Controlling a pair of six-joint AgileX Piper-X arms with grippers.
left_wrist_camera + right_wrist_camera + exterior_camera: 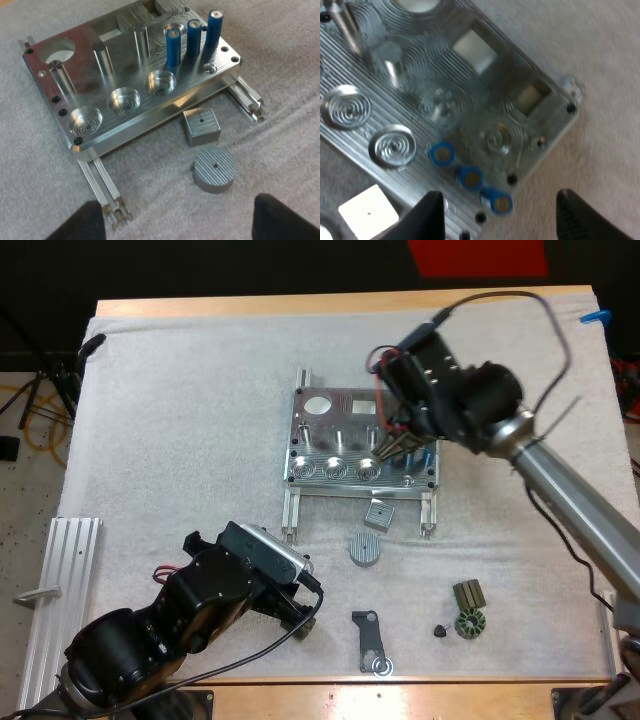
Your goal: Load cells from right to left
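The metal fixture (pixel 330 445) lies mid-mat. Three bright blue cylinders (pixel 193 37) stand upright in a row at its right front corner; from above they show as rings (pixel 471 177). My right gripper (pixel 402 445) hovers over that corner, open, with its fingers (pixel 427 215) apart and nothing between them. Beside that row the round pockets (pixel 161 82) along the fixture's front edge hold nothing. My left gripper (pixel 305 605) hangs high near the table's front, facing the fixture (pixel 125 75), open, its fingertips (pixel 80 222) wide apart and clear of everything.
A small square metal block (pixel 379 513) and a ribbed round disc (pixel 366 548) lie just in front of the fixture. A black bracket (pixel 370 640), a green wound part (pixel 468 622) and a dark block (pixel 467 592) lie near the front edge. A silver rail (pixel 60 580) rests at far left.
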